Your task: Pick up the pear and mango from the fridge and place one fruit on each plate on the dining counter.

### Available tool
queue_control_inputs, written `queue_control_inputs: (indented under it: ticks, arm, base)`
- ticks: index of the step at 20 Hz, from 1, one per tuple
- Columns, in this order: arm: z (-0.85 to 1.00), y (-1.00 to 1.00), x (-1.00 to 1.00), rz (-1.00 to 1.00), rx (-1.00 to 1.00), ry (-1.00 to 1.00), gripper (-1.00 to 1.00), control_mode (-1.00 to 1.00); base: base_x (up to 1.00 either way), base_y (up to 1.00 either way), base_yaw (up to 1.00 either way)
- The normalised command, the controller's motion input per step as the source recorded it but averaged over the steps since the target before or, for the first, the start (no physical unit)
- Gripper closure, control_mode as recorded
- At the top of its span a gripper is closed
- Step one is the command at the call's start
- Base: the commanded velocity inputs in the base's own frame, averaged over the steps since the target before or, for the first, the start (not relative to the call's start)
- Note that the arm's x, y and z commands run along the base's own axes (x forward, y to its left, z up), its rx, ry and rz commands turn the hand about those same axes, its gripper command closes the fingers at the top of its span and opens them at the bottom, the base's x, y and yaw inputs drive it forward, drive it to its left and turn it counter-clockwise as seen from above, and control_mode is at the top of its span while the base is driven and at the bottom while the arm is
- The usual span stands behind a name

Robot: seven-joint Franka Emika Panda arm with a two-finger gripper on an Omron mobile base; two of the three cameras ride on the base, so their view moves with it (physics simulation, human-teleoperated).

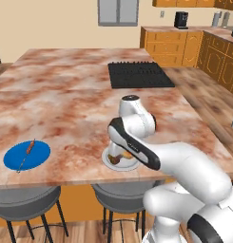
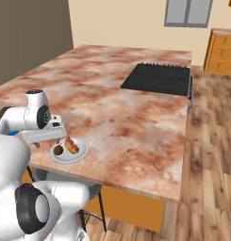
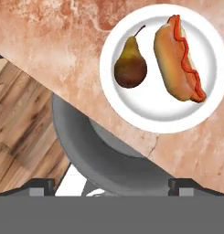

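Pear (image 3: 130, 64) sits on the white plate (image 3: 150, 116), stem up-ish in the hand view, just beside a hot dog (image 3: 179, 59) w/ a red sauce line, not touching as far as I can tell. Nothing grips it; it rests free on the plate. That plate is at the near edge of the dining counter (image 1: 80, 104), w/ a grey stool (image 3: 95, 151) right under the edge.

Gripper (image 3: 111, 185) is spread wide, both tips apart at the bottom of the hand view, empty, hanging above and a bit off the plate on the near side. So I judge the pear drop is done and the step now is to clear out clean.

How I'd do it: lift straight up first, no sideways sweep, so the fingers don't clip the pear or nudge the hot dog. Pear is roundish, could roll if bumped. Keep the jaws wide till well clear.

Blue plate (image 1: 26, 155) lies well apart to the left along the same near edge, w/ a thin skewer-like thing (image 1: 28, 149) on it. No fruit there, so the mango goes on it next, I reckon. Black cooktop (image 1: 139, 75) is at the far side, out of the way.
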Motion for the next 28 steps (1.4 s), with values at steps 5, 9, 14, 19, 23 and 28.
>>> queue_control_inputs:
  ticks: [5,9,14,19,23,28]
  arm:
    - [0.48,-0.32,-1.0,-0.13,0.04,-0.02,-1.0,-1.0]
    - [0.53,-0.52,-0.94,-0.18,0.12,-0.15,-1.0,-1.0]
    - [0.72,-0.54,-0.7,-0.17,0.08,-0.12,-1.0,-1.0]
    - [0.67,-0.62,-0.51,-0.18,0.08,-0.03,-1.0,-1.0]
    - [0.72,-0.12,-0.35,-0.05,0.0,0.0,-1.0,-1.0]
    - [0.5,-0.08,-0.19,0.0,0.0,0.0,-1.0,-1.0]
  base:
    - [0.0,0.0,0.0]
    - [0.0,0.0,0.0]
    - [0.0,0.0,0.0]
    - [0.0,0.0,0.0]
    - [0.0,0.0,0.0]
    - [0.0,0.0,0.0]
